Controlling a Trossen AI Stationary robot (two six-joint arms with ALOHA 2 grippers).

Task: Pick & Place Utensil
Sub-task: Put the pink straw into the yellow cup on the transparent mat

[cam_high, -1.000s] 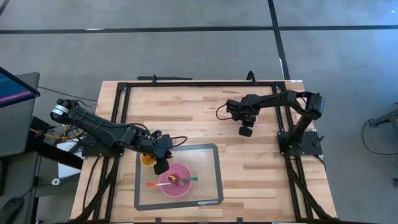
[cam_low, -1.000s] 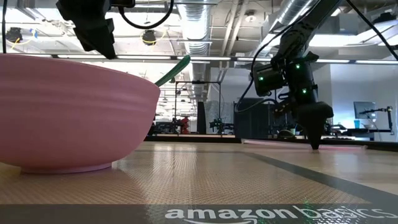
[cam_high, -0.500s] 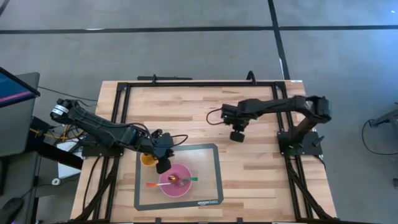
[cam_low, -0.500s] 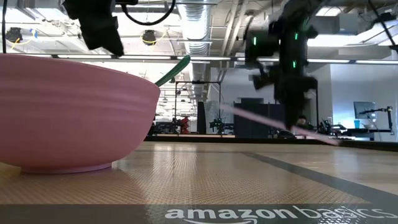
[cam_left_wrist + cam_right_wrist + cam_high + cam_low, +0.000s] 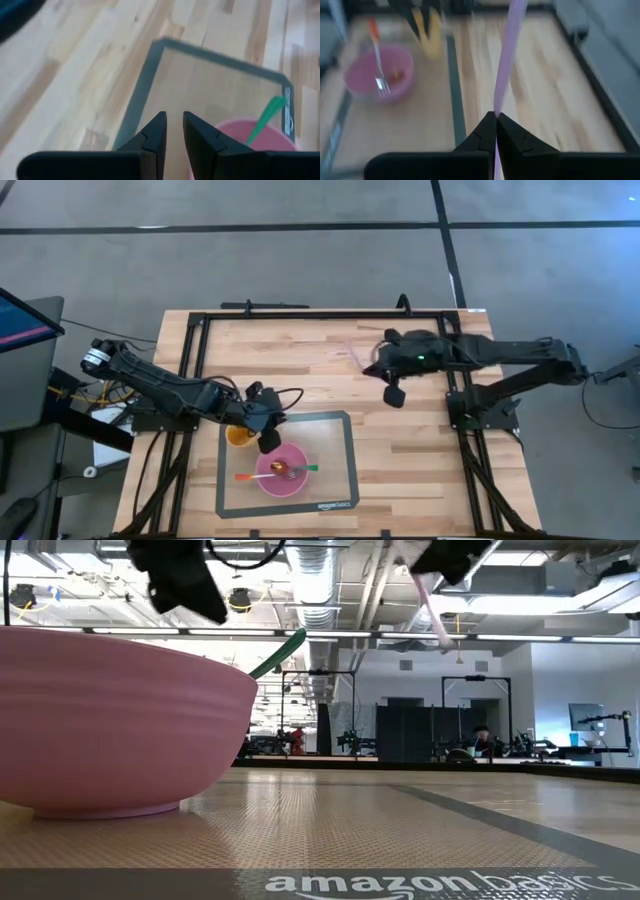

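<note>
My right gripper (image 5: 378, 367) is high above the wooden table's far right part, shut on a thin lilac utensil (image 5: 506, 60), which also shows in the high view (image 5: 355, 352) and the low view (image 5: 430, 605). My left gripper (image 5: 172, 131) hangs over the grey mat (image 5: 335, 450), between a yellow cup (image 5: 235, 437) and a pink bowl (image 5: 281, 472). It is empty, with a narrow gap between its fingers. The bowl stands on the mat and holds a green-handled spoon and an orange-handled fork (image 5: 245, 477). My right gripper pinches the lilac utensil's handle (image 5: 496, 111) between its two fingertips. The utensil runs on past the fingertips along the line of the fingers. It is lifted clear of the table and tilted, with its free end (image 5: 444, 638) lower than the fingers.
A black metal frame (image 5: 300, 313) runs round the table's edges, with both arm bases mounted at its sides. The table's bare wood (image 5: 300, 365) lies between the two grippers. A monitor (image 5: 25, 350) stands off the table's left side.
My right gripper has risen from the tabletop with the lilac utensil. The utensil lay near the wood a second ago and now hangs clear, high above the table. My left gripper has shifted slightly.
</note>
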